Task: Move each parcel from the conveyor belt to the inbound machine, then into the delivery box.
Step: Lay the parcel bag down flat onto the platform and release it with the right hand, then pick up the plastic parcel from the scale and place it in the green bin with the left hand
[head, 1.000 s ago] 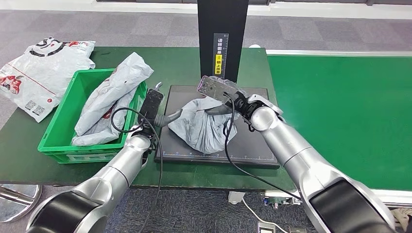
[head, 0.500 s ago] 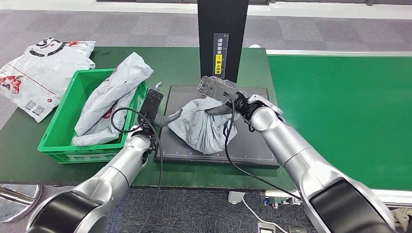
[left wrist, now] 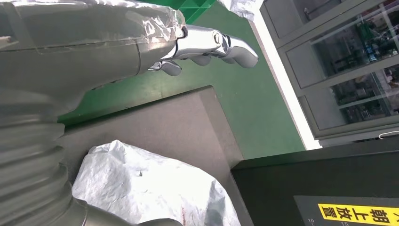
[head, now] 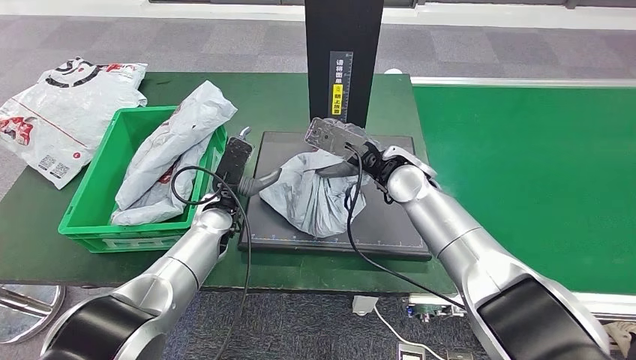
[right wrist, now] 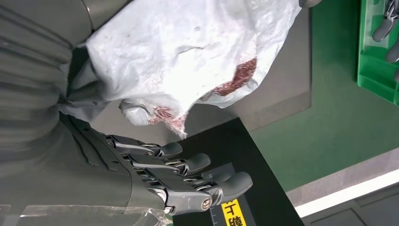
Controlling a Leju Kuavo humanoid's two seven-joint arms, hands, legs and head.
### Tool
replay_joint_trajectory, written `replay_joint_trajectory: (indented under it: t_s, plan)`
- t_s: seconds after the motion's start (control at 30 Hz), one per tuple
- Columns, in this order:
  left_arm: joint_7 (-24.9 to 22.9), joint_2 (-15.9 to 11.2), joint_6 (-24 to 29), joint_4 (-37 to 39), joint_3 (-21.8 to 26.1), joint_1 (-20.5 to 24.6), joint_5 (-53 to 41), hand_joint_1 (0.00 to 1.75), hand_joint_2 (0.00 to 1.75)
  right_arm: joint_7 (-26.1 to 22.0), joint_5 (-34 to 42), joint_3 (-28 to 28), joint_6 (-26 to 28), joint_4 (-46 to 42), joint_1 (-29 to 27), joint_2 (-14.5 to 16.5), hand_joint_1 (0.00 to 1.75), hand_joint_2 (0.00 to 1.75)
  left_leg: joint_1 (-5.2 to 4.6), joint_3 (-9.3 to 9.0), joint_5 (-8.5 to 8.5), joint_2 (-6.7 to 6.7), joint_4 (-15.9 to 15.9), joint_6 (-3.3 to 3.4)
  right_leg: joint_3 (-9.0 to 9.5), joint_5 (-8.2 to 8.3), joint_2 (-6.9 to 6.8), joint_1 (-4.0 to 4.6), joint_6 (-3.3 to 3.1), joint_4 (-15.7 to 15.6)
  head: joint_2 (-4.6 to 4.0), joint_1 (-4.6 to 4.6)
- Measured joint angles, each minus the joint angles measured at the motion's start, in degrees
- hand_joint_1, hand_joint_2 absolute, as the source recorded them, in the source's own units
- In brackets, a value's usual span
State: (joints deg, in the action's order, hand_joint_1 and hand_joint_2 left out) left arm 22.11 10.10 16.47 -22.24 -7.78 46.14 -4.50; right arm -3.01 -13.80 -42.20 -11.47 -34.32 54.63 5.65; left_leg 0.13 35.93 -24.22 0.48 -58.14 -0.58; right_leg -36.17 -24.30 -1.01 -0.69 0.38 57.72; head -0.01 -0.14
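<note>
Black platform [head: 390,225]: parcel [head: 315,195] under right hand [head: 337,142]

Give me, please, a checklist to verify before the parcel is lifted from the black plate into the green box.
1. Parcel lies fully on the black plate: ok.
2. Right hand grips the parcel's top: not ok; its fingers are stretched out.
3. Left hand grips the parcel: not ok; the thumb only touches its edge, and the fingers are away from it.
4. Room in the green box: ok, beside the grey bag already inside.
5. Black cable hanging over the parcel will not snag: cannot tell.
</note>
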Motion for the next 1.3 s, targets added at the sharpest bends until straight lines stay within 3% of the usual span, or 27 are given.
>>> replay_joint_trajectory:
  t_s: [0.07, 0.17, 0.23, 0.37, 0.87, 1.17, 1.3]
  plan:
    - [0.02, 0.31, -2.57, -0.24, 0.00, 0.30, 1.05, 0.00, 1.75, -4.27, 5.07, 1.59, 6.79, -1.67, -1.66, -2.52, 0.00, 0.00, 0.01, 0.00, 0.01, -0.18, -0.08, 0.02, 0.05, -0.02, -0.21, 0.03, 0.03, -0.04, 0.01, -0.01]
    - [-0.72, 0.86, -5.47, -1.30, 0.00, 0.92, 2.77, 0.00, 1.75, -11.29, 12.52, 8.62, 22.15, -4.75, -4.47, -8.17, 0.00, 0.00, 0.01, 0.18, 0.07, -0.90, -0.11, 0.12, 0.32, -0.11, -0.95, 0.03, 0.13, -0.05, 0.01, 0.03]
    - [-0.98, 0.87, -5.50, -1.92, 0.00, 1.05, 3.45, 0.00, 1.75, -12.38, 12.81, 13.05, 25.39, -5.72, -5.15, -10.69, 0.00, 0.00, -0.05, 0.20, 0.00, -0.77, -0.11, 0.20, 0.34, -0.06, -0.83, -0.06, 0.18, -0.06, 0.01, 0.04]
    - [-0.44, 0.78, -5.42, -2.66, 0.00, 1.05, 4.19, 0.00, 1.75, -12.19, 11.51, 17.15, 23.71, -7.11, -6.44, -12.14, 0.00, 0.00, -0.19, -0.01, -0.21, 0.24, -0.14, 0.33, 0.18, 0.08, 0.12, -0.18, 0.26, -0.08, 0.01, 0.03]
    - [0.41, 1.08, -5.92, -3.32, -0.35, 0.99, 3.85, 0.00, 1.75, -11.91, 10.81, 19.91, 23.60, -7.98, -6.93, -12.83, 0.00, 0.00, -0.12, -0.02, -0.16, 0.23, -0.12, 0.27, 0.17, 0.07, 0.15, -0.13, 0.24, -0.06, 0.00, 0.03]
    - [1.49, 1.33, -4.65, -3.53, -2.70, 0.73, -0.11, 0.00, 1.75, -11.94, 10.81, 20.21, 23.69, -7.98, -7.07, -13.00, 0.00, 0.00, -0.14, -0.02, -0.16, 0.22, -0.12, 0.28, 0.17, 0.07, 0.15, -0.14, 0.24, -0.07, 0.00, 0.03]
    - [2.02, 2.06, -2.99, -3.54, -6.33, -0.06, -3.00, 0.00, 1.75, -12.03, 10.84, 20.85, 23.69, -7.98, -7.64, -13.31, 0.00, 0.00, -0.14, -0.02, -0.18, 0.21, -0.12, 0.29, 0.17, 0.07, 0.15, -0.14, 0.24, -0.07, 0.00, 0.03]
